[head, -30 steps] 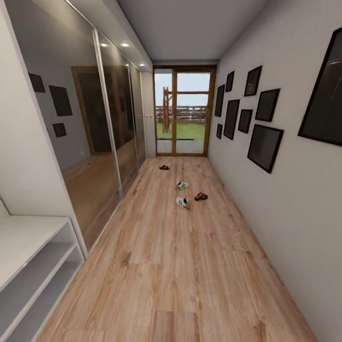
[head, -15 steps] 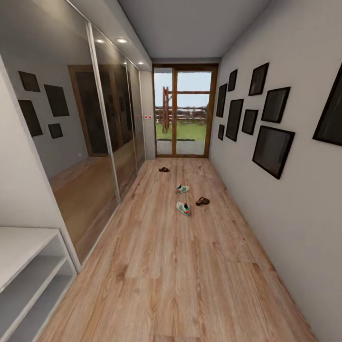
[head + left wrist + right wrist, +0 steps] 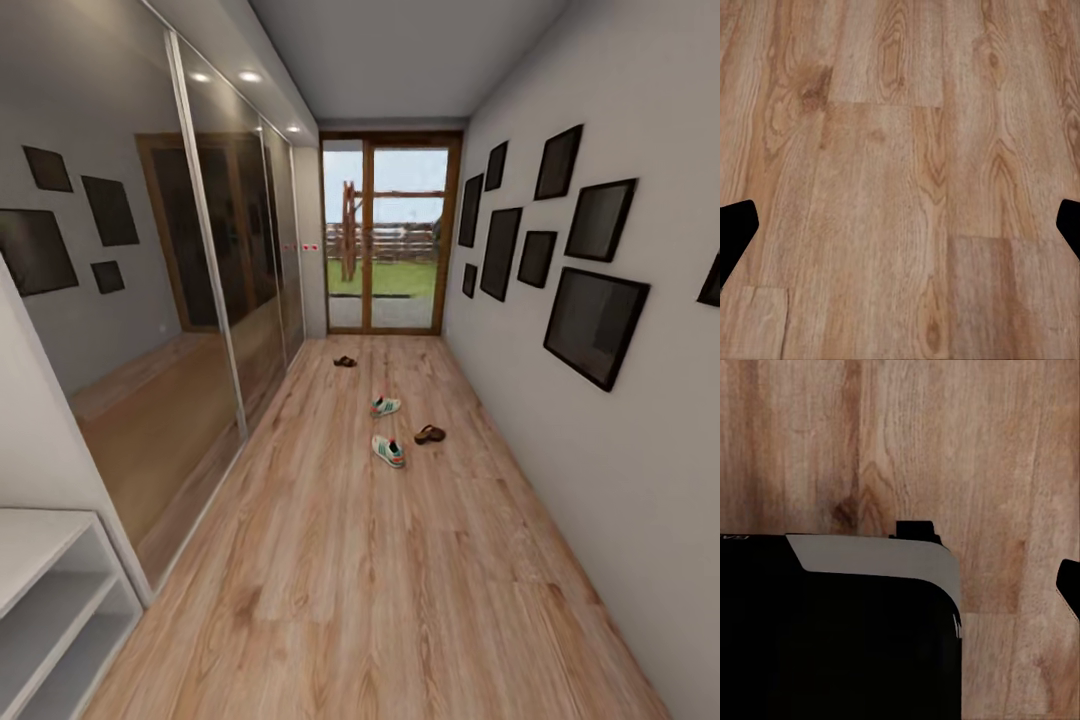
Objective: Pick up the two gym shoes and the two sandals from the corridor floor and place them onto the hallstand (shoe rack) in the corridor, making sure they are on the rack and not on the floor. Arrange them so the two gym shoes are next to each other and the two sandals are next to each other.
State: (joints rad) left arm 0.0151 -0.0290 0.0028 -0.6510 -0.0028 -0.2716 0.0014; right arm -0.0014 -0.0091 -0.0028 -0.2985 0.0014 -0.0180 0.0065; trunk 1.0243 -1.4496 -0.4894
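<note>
Far down the corridor floor (image 3: 380,580) lie two gym shoes, one nearer (image 3: 389,452) and one behind it (image 3: 385,406), white with green stripes. One dark brown sandal (image 3: 430,434) lies just right of them. The other sandal (image 3: 345,362) lies farther off, near the glass door. A corner of the pale hallstand (image 3: 45,585) shows at the lower left, its shelves bare. My left gripper (image 3: 900,229) hangs open over bare planks, its black fingertips (image 3: 735,232) at the picture's edges. Of my right gripper (image 3: 900,589), one fingertip (image 3: 1070,585) shows wide to the side, over floor and the robot's dark body.
Mirrored sliding wardrobe doors (image 3: 200,300) line the left wall. Black picture frames (image 3: 595,325) hang on the right wall. A wood-framed glass door (image 3: 385,240) closes the far end. The wooden floor runs unbroken between me and the shoes.
The whole view has advanced down the corridor. The hallstand has slid toward the lower left edge and the shoes sit a little lower and larger. The shoes themselves have not moved.
</note>
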